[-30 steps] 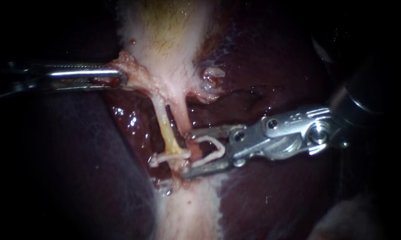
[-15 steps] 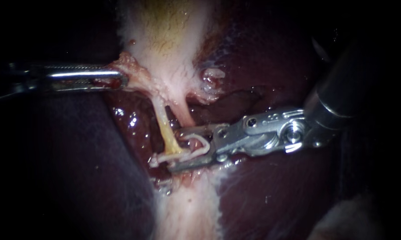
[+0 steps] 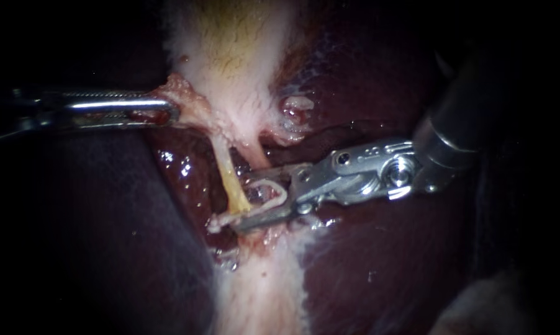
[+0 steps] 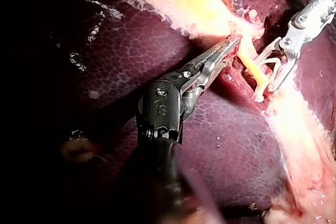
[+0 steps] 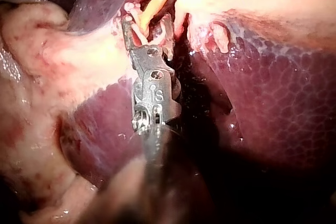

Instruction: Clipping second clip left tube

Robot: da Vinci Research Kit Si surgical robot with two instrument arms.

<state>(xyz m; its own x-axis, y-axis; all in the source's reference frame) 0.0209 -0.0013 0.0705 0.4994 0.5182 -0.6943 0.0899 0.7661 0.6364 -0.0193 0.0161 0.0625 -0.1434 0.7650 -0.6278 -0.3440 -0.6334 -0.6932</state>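
Two instruments meet over the tubes at the centre of the endoscope view. The left instrument (image 3: 168, 110) enters from the left edge and its jaws are clamped on a flap of pale tissue (image 3: 190, 105) at the lower left edge of the gallbladder (image 3: 230, 49). The right instrument (image 3: 244, 205) comes down from the upper right; its jaws stand well apart and carry an open clip (image 3: 285, 195), a white V touching both of them. The left tube (image 3: 229, 177), yellowish, runs down from the gallbladder to centre frame; a pinker right tube (image 3: 253, 160) lies just beside it. A seated clip (image 3: 221, 220) crosses the left tube's lower end. The right instrument's upper jaw tip reaches the left tube's right side just above that clip, the lower one is level with the clip or just below it; whether the tube lies inside the open clip I cannot tell. Dark liver (image 3: 379, 260) fills the lower right.

In the left wrist view, the left instrument (image 4: 233, 40) has its jaws pressed together on the pale tissue (image 4: 242, 29). Just ahead and to one side, the left tube (image 4: 252, 72) passes the spread jaws of the right instrument (image 4: 265, 77), with the open clip (image 4: 272, 64) between them and the seated clip (image 4: 258, 97) at the tube's end; liver (image 4: 236, 145) lies under the shaft.

In the right wrist view, the right instrument (image 5: 147, 24) has its jaws parted; the left tube (image 5: 155, 3) runs ahead of them toward the gap, and liver (image 5: 273, 103) lies beside the shaft.
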